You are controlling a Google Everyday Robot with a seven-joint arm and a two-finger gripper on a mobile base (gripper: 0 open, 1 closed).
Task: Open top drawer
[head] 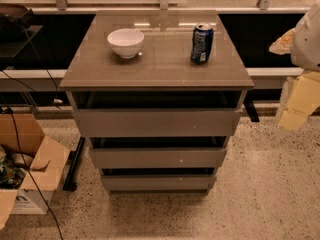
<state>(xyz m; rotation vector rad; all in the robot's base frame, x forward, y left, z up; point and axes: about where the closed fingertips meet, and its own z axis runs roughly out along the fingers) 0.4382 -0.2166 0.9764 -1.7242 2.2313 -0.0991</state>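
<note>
At eight o'clock in the view an open brown cardboard box (pixel 35 169) sits on the speckled terrazzo floor (pixel 265 194), its flaps spread and some clutter inside. A thin black cable (pixel 17 144) trails down across the box.

The grey-brown cabinet with a glossy flat top (pixel 160 66) fills the middle. On that top, at ten o'clock from its centre, stands a round white ceramic bowl (pixel 126 42). At two o'clock stands an upright blue drink can (pixel 202 44), well apart from the bowl.

The top drawer (pixel 156 123), a wide plain matte grey front with no handle, lies just under the cabinet top at the centre of the view, with a dark band of interior showing above it. At six o'clock from it come the shorter middle drawer front (pixel 157 157) and then the smallest, lowest drawer front (pixel 157 183), each with a dark strip above.

At three o'clock, at the right edge of the view, the robot's pale yellow and white gripper (pixel 299 104) hangs beside the cabinet, apart from it and touching nothing. Whether it is wide or narrow I cannot tell.
</note>
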